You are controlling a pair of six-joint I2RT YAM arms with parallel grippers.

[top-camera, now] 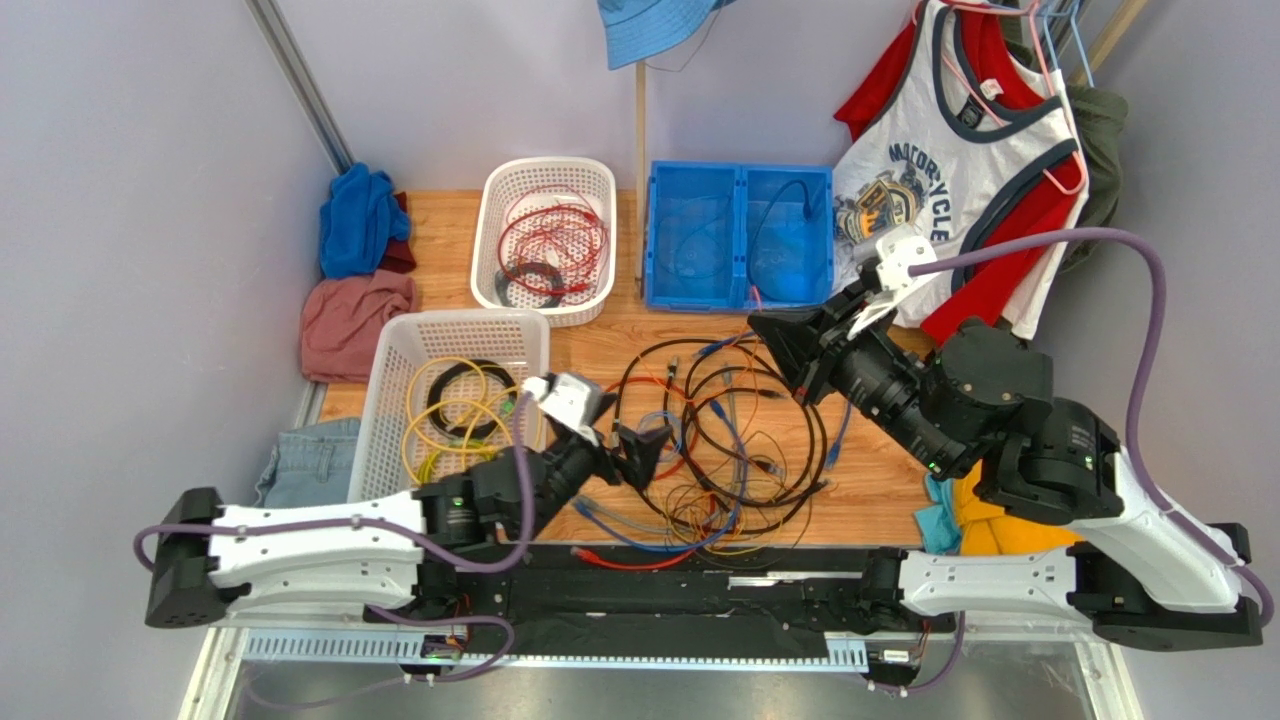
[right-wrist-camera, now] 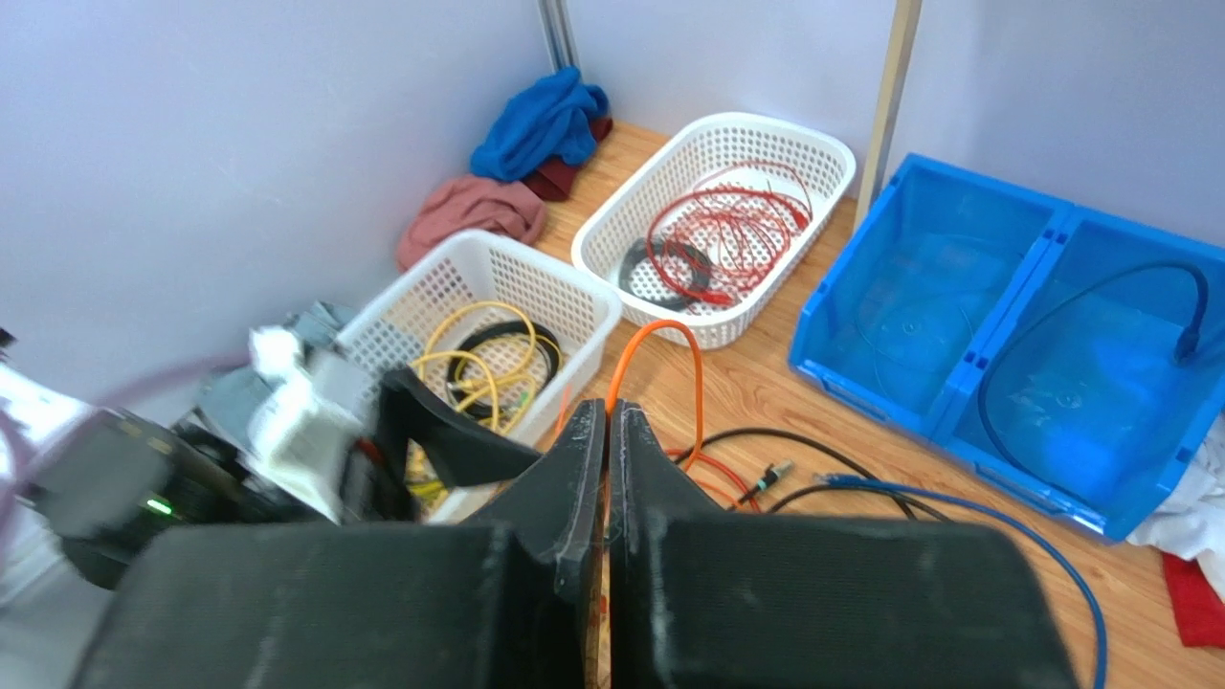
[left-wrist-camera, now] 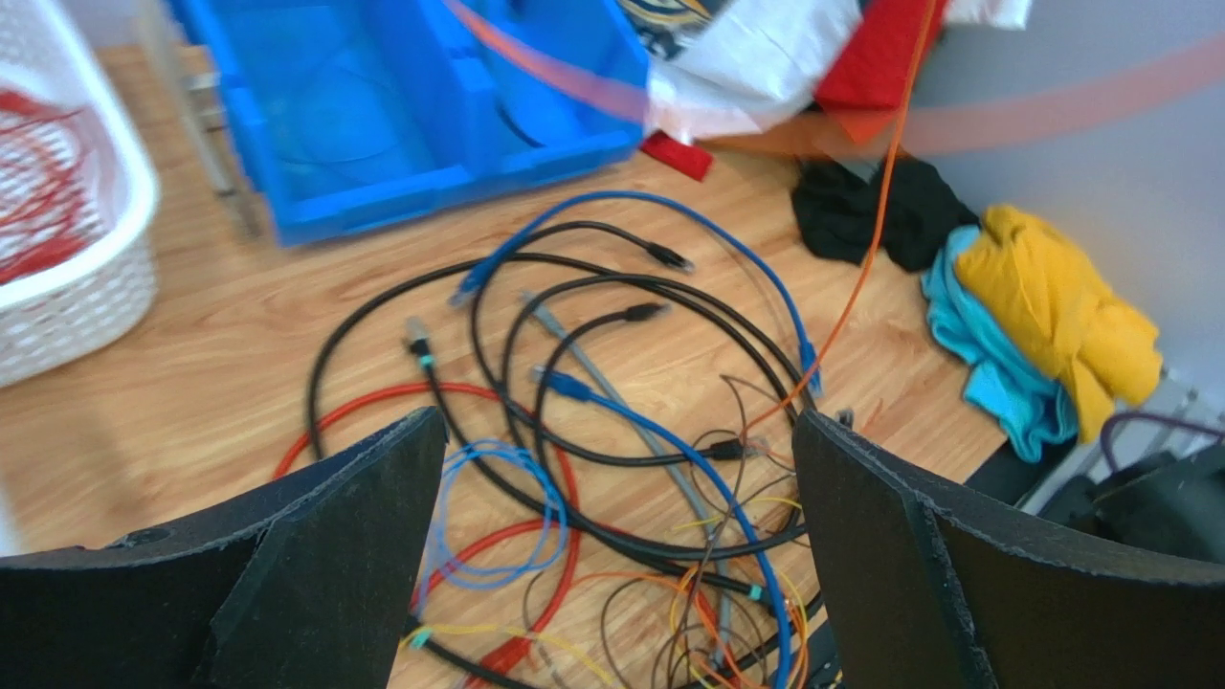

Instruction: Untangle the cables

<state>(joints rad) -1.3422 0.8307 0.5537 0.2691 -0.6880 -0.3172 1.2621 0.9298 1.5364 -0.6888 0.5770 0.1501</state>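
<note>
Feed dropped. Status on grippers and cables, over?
Left gripper open above the cables. Right gripper shut on an orange cable, held high. Its lower run trails down among them.

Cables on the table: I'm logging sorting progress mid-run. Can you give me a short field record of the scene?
heap: mixed cables knotted together on the wooden table
left gripper: open over the heap, empty
right gripper: shut on orange cable, raised off the heap
near white basket: yellow and black cables
far white basket: red and black cables
blue bin: black cable in right compartment
</note>
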